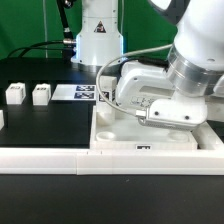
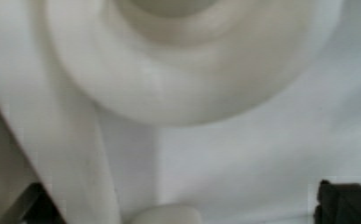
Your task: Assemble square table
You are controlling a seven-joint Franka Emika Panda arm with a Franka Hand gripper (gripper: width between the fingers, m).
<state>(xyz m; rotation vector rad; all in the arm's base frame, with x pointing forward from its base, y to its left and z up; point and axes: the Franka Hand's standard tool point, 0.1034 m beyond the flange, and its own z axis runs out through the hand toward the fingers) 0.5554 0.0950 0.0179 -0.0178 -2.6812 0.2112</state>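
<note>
The black counter (image 1: 50, 125) is carrying the square table top (image 1: 110, 135), which is lying flat with its near edge touching the long white rail (image 1: 50, 157). The arm (image 1: 190, 60) is hanging right over that top, and its claw (image 2: 191, 200) is standing open and gripping nothing, the dark fingertips (image 2: 346, 195) spread wide, with a white leg standing in the top and a round socket (image 2: 177, 25) showing ahead of them. The marker board (image 1: 80, 93) is lying just beyond the top's far corner, toward the exterior view's left. Two small legs (image 1: 14, 94) (image 1: 41, 94) are sitting further that way, well apart from the claw, so the next pick is probably calling for a sideways reach. Their long axis is too small to tell.
</note>
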